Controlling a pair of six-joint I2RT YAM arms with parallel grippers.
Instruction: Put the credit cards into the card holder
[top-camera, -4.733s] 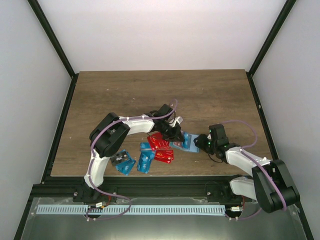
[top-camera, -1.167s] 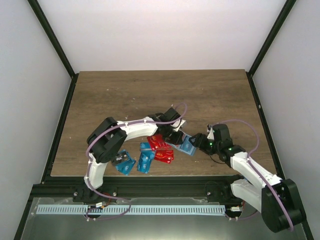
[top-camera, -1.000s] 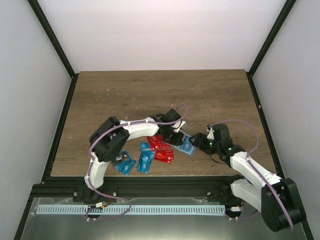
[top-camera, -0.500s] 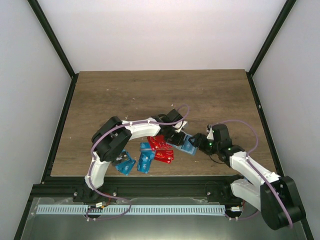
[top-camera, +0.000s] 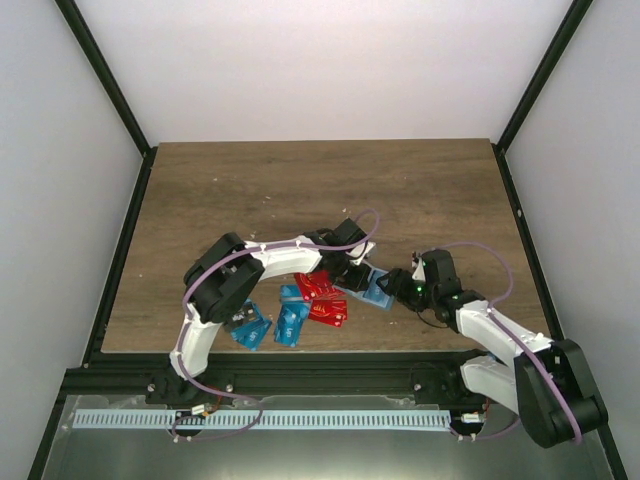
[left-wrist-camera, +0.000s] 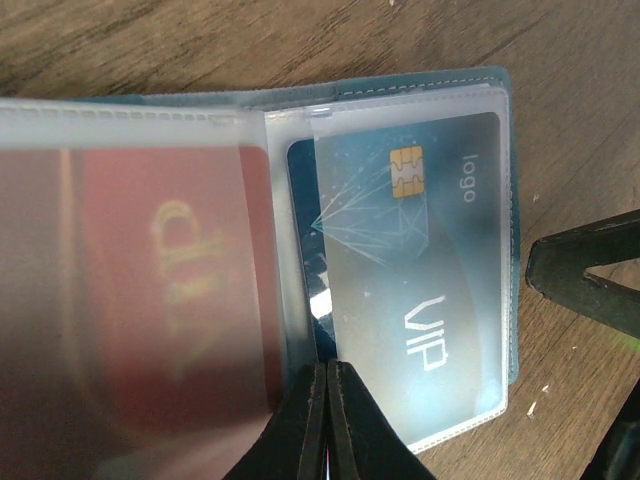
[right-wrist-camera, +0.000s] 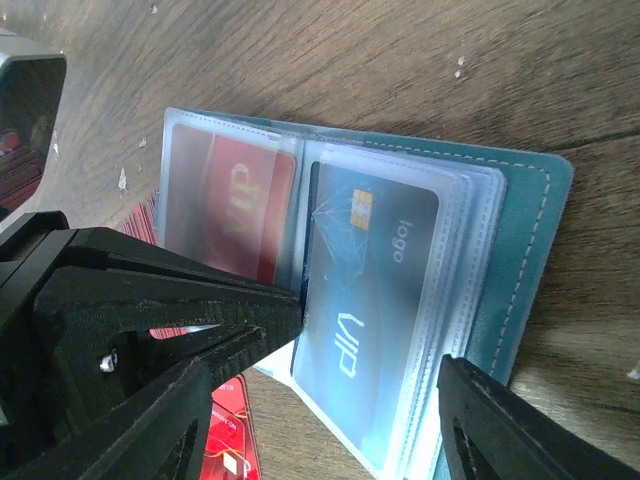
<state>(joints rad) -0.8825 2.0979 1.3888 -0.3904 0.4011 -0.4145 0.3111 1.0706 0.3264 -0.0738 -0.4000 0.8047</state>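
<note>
Since the earliest frame, the left arm has been carried farther right and the right arm's elbow has been swung out, and both grippers are now gathered over the card holder (right-wrist-camera: 522, 250); over the last second little has been altered.

The card holder is laid open on the wooden table (top-camera: 300, 190), right of centre near the front edge. A dull teal cover with a stitched border and rounded corners is seen, and clear, slightly frosted plastic sleeves (right-wrist-camera: 468, 262) are fanned out from its fold. A blue card (left-wrist-camera: 420, 300) with a gold chip and the words "logo" and "VIP" is lodged in the right-hand sleeve; a red card (left-wrist-camera: 170, 280) is seen, blurred, behind the left-hand one.

The left gripper (left-wrist-camera: 325, 400) is pressed shut, its thin black tips set at the fold between the two sleeves; whether a sleeve edge or card is nipped cannot be told. The right gripper (right-wrist-camera: 325, 372) is held open, with the near part of the holder between its jaws; one finger is seen on the table just beside the cover's edge, apart from it.

The remaining credit cards (top-camera: 322, 300), thin and glossy, are left loose just left of the holder: red ones nearest it, blue ones beyond.
</note>
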